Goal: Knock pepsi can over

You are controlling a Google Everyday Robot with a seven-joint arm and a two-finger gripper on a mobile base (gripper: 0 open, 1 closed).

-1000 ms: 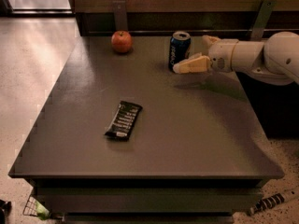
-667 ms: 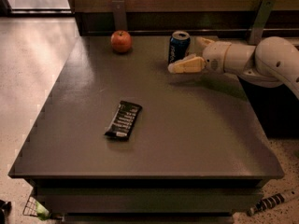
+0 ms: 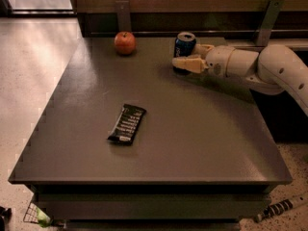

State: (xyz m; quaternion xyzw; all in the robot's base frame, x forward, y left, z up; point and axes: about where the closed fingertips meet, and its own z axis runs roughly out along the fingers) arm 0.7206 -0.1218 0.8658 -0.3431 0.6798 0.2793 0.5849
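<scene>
Pepsi can (image 3: 185,46), where does it stand?

Upright in the upper middle of the frame, close to the far edge of the table (image 3: 192,143), with its silver top showing.

And the gripper (image 3: 188,56)?

It reaches in from the right on the pale arm (image 3: 269,69), right at the can. Its fingers (image 3: 187,64) are spread apart. The near one crosses in front of the can's lower half, and the other shows just to the can's right (whether either one touches the metal, I cannot tell).

Anything else on the table?

A red apple (image 3: 124,43) sits left of the can along the same far edge, well apart from it. A black candy bar wrapper (image 3: 126,124) lies flat left of centre, lower in the frame, well apart from both the apple and the can.
</scene>
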